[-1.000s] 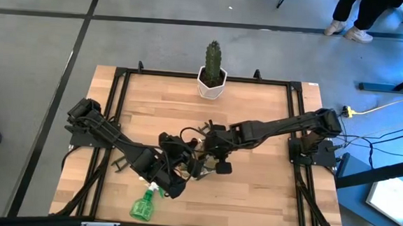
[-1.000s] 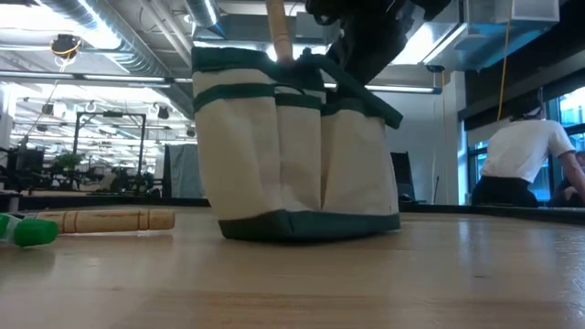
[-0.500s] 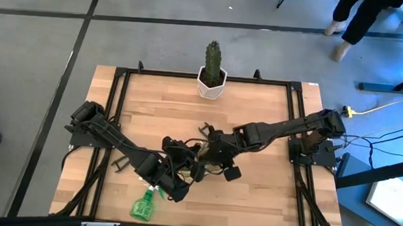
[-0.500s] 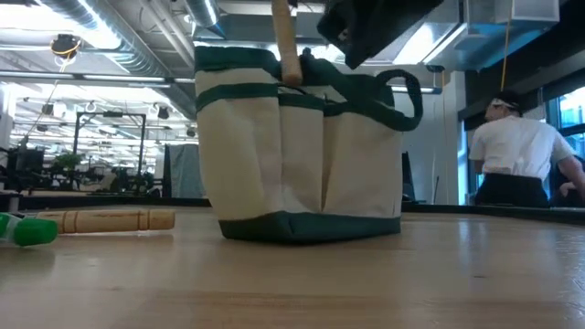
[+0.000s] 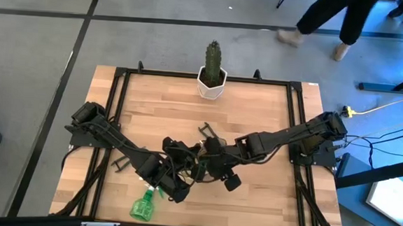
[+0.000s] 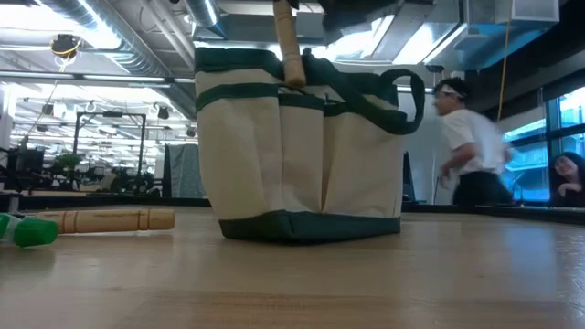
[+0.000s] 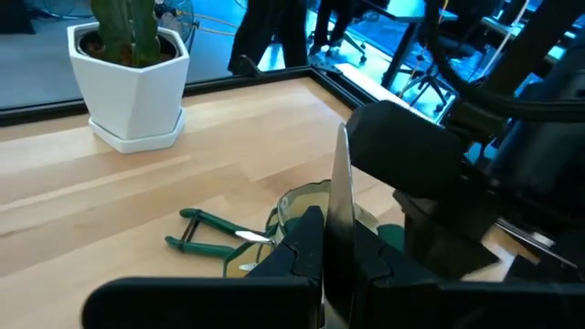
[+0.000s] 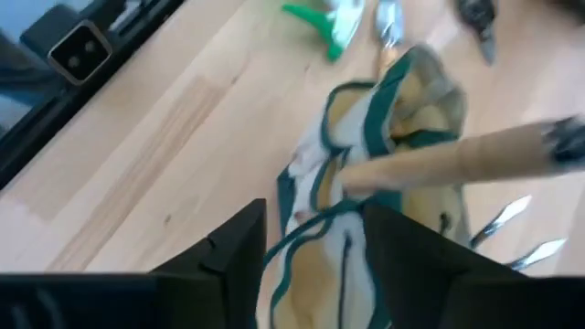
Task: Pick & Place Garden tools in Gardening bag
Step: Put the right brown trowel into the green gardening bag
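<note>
Left jaws (image 7: 334, 251) clenching metal tool blade (image 7: 340, 196), handle over gardening bag (image 6: 297, 146) | right jaws (image 8: 311, 242) spread, hovering above bag | long axis crossing bag mouth

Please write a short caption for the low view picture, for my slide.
A cream and green gardening bag stands on the wooden table, a wooden tool handle hanging over its top.

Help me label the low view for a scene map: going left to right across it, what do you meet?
Green spray bottle lying at the left edge → wooden tool handle lying on the table → gardening bag standing upright, a wooden handle hanging down over its top → person walking in the room behind.
</note>
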`<state>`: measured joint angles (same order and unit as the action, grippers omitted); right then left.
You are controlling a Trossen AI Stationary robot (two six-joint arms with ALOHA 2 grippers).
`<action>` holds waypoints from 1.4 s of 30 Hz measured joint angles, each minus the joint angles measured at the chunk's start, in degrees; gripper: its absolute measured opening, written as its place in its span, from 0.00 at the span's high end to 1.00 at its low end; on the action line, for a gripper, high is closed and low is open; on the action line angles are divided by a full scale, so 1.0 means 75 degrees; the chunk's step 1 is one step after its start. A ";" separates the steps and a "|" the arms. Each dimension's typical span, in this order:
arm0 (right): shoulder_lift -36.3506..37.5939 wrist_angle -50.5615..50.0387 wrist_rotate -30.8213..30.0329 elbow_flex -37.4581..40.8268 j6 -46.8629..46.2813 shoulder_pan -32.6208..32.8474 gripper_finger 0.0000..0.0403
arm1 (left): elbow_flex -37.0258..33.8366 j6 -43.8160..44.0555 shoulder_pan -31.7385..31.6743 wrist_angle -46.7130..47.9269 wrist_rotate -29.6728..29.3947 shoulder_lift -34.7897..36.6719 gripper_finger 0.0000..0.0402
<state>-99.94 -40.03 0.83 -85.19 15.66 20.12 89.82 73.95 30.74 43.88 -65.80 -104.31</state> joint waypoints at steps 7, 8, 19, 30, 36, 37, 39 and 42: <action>0.0000 0.0361 -0.0222 0.0000 0.0032 -0.0222 0.65 | 0.0000 0.0090 0.0018 0.0003 0.0013 0.0000 1.00; 0.0000 0.0373 -0.0223 0.0000 0.0032 -0.0288 0.66 | 0.0000 0.0111 0.0033 0.0003 0.0017 0.0000 1.00; -0.0332 0.0169 0.0316 0.0000 0.0000 -0.0679 0.65 | -0.0003 0.0237 0.0087 0.0157 0.0003 0.0000 1.00; -0.0426 0.0311 0.0388 0.0122 -0.0009 -0.0717 0.65 | -0.0009 0.0237 0.0087 0.0198 -0.0006 0.0000 1.00; -0.0420 0.0551 0.0497 0.0286 -0.0098 -0.0718 0.65 | -0.0009 0.0237 0.0087 0.0205 -0.0008 0.0002 1.00; -0.0420 0.0568 0.0499 0.0286 -0.0162 -0.0728 0.65 | -0.0009 0.0240 0.0087 0.0204 -0.0012 0.0003 1.00; -0.0420 0.0596 0.0500 0.0286 -0.0225 -0.0737 0.65 | -0.0009 0.0242 0.0087 0.0203 -0.0012 0.0003 1.00; -0.0420 0.0593 0.0499 0.0286 -0.0237 -0.0743 0.66 | -0.0009 0.0243 0.0087 0.0201 -0.0026 0.0003 1.00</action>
<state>-103.09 -35.58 4.58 -83.05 13.89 14.55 89.76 75.77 31.40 45.39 -66.00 -104.29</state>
